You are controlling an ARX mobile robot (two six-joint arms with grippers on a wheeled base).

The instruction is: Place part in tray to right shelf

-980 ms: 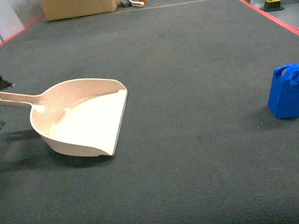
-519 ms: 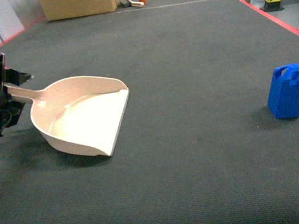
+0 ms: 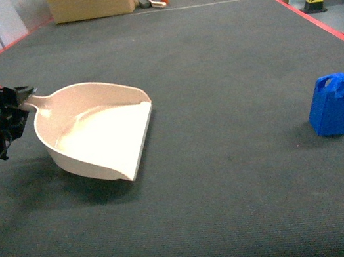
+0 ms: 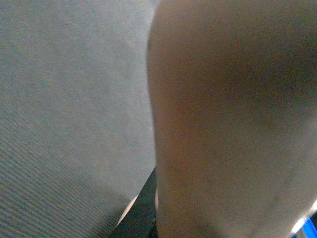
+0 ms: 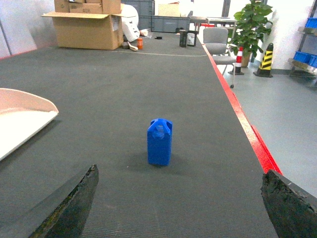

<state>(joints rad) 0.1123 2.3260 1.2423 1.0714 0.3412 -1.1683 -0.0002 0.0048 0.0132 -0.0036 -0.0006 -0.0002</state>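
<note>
Part [image 5: 159,142]: rigid, light plastic, upright; take by flat sides; right gripper [image 5: 181,198] fingers spread, empty; left gripper [image 3: 13,103] clamps tray [image 3: 97,136] handle.

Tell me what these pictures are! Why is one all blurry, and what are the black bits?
They come from a robot with two arms. One camera sits up high and sees the whole dark table. The others ride on each wrist. The left gripper is at the handle of the tray, a cream scoop. It holds it. Its camera is so close that the tray is a beige blur. The black bits are the right gripper's open fingers, facing the blue part, which stands untouched.
</note>
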